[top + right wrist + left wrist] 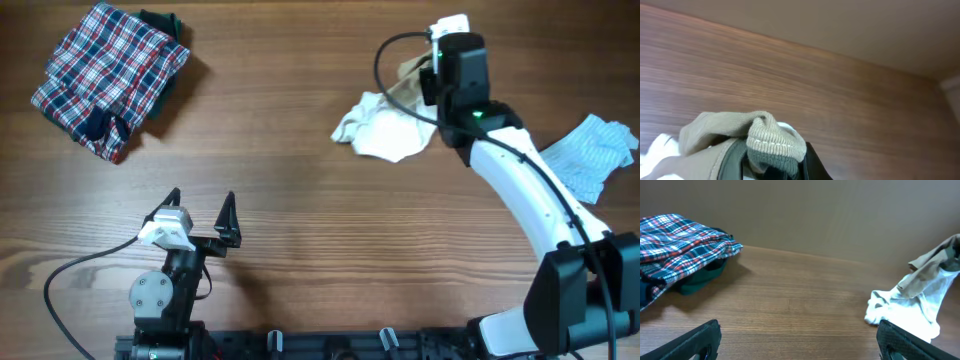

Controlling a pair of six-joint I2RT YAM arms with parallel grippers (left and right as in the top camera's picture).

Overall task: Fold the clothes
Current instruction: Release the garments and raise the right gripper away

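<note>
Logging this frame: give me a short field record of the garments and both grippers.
left gripper: open, empty, above bare table
right gripper: shut on tan cuff of cream-white top
cream-white top: crumpled, partly lifted, rest on table
pale blue striped garment: crumpled, right side, untouched
plaid garment: folded, far left, atop dark green item

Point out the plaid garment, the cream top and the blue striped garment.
plaid garment (pixel 105 75): overhead view, middle of the cloth.
cream top (pixel 385 132): overhead view, white body.
blue striped garment (pixel 602 150): overhead view, right half.
</note>
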